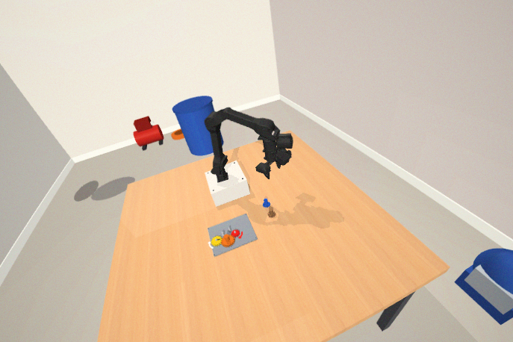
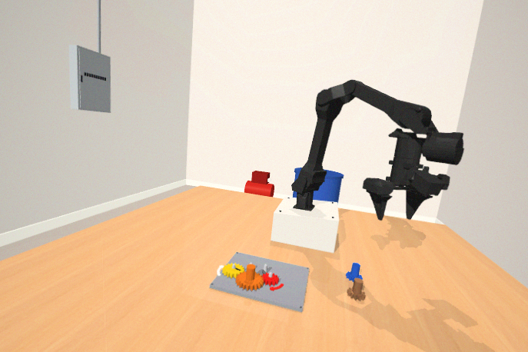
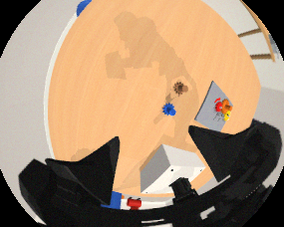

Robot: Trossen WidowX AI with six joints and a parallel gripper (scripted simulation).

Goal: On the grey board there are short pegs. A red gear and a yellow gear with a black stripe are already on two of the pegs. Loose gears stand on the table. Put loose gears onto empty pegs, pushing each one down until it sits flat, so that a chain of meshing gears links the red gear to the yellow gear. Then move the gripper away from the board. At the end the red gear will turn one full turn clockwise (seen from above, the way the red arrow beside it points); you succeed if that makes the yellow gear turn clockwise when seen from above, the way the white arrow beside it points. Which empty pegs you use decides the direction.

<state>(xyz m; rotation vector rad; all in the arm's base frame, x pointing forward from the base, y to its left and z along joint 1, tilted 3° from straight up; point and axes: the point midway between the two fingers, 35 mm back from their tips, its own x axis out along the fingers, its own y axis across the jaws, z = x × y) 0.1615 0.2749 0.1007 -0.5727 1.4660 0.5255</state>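
Note:
The grey board [image 1: 246,226] [image 2: 293,286] [image 3: 211,97] carries the red gear [image 1: 235,233] [image 2: 270,280] [image 3: 218,107] and the yellow gear [image 1: 216,241] [image 2: 232,270] [image 3: 227,116]. An orange gear [image 1: 228,241] [image 2: 250,282] [image 3: 226,106] sits between them, looks level and appears to meet both; its peg is hidden. Grey empty pegs [image 1: 229,228] stand behind it. A blue gear [image 1: 266,203] [image 2: 354,274] [image 3: 168,110] and a brown gear [image 1: 271,213] [image 2: 356,293] [image 3: 179,88] stand on the table beside the board. My gripper [image 2: 395,218] [image 3: 155,135] is open and empty, high above the table, away from board and gears.
The white base block [image 1: 230,193] [image 2: 303,232] [image 3: 161,164] of the arm stands behind the board. A red arrow [image 2: 277,287] lies beside the red gear and a white arrow [image 2: 217,270] beside the yellow one. A blue bin [image 1: 196,128] stands on the floor behind the table.

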